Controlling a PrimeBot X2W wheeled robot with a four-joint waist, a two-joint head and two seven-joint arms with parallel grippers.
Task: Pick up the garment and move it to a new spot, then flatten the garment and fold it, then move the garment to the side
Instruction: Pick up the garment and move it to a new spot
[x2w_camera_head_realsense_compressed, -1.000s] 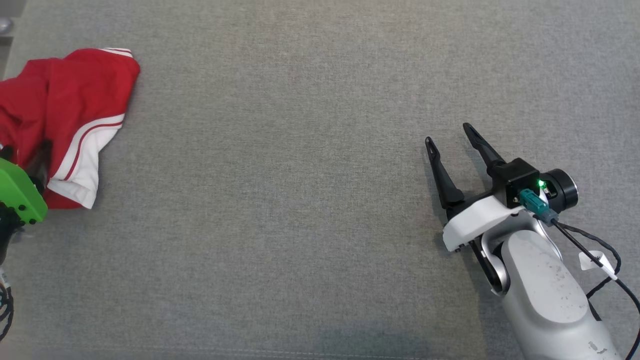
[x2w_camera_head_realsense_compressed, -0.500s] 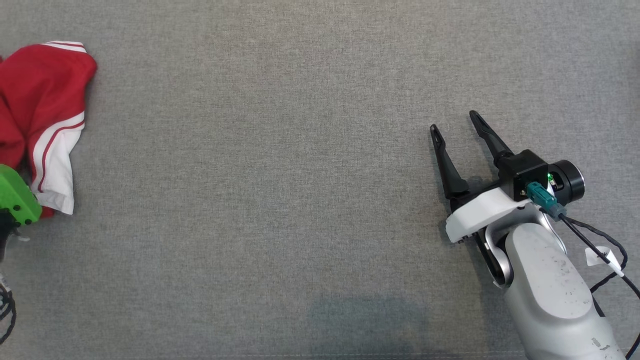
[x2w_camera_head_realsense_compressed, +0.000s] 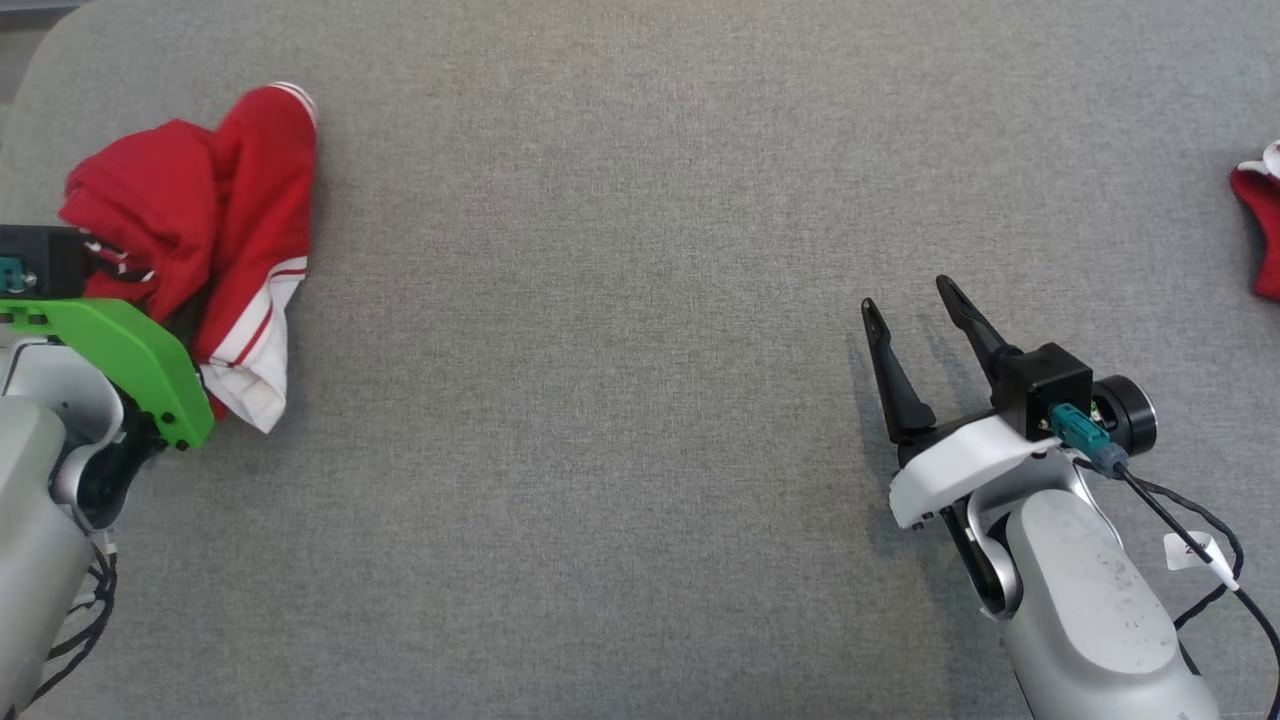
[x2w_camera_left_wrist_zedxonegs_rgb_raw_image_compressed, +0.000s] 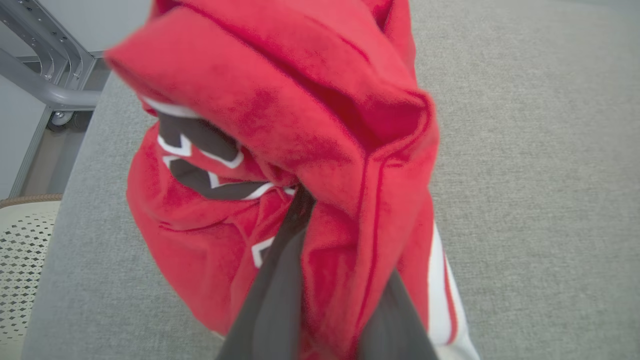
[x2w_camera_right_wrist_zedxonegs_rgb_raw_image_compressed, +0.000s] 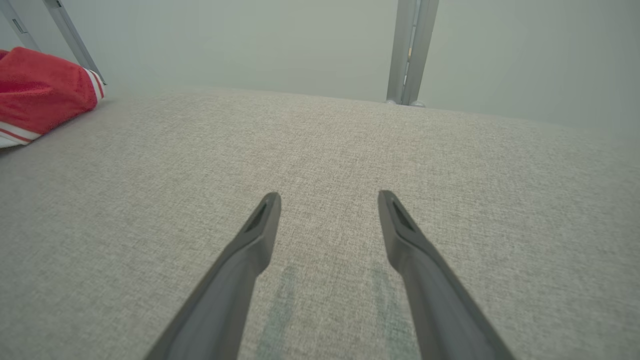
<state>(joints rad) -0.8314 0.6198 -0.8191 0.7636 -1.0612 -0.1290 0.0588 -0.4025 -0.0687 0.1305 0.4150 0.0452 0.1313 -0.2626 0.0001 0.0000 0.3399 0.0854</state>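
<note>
Garment: red with white stripes; was bunched at the far left of the grey surface.
Left gripper: fingers drawn narrow; pinched a fold of the garment between them.
Right gripper: fingers spread wide, holding nothing; was over bare surface, well apart from the garment.
Red cloth: at the right edge.

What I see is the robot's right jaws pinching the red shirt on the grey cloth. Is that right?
No, you have the wrong side. The left jaws pinch the red shirt on the grey cloth, as the left wrist view shows. The right jaws stand open, holding nothing.
</note>
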